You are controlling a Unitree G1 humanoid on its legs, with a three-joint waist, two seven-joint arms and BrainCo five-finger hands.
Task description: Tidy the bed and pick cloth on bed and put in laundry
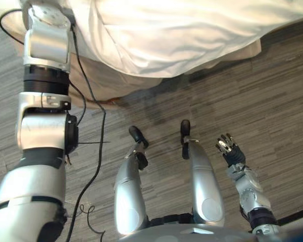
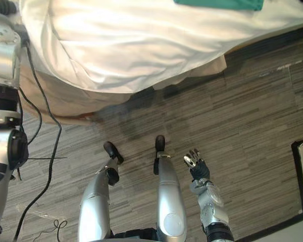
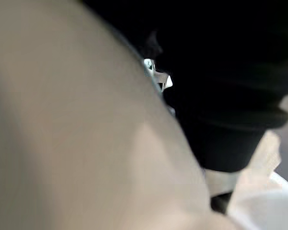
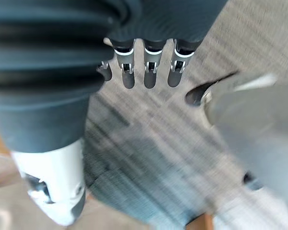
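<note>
Right robot hand (image 1: 229, 149) spread over grey floor (image 1: 272, 91) — white sheet (image 1: 166, 35) edge well apart.

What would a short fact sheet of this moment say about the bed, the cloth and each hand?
bed: white sheet hangs over the edge
cloth: green cloth lies on the sheet, further back on the bed
left hand: raised to the bed, close against beige fabric; whether it holds anything is hidden
right hand: low by the robot's side, fingers straight, holding nothing
floor: grey, striped
</note>
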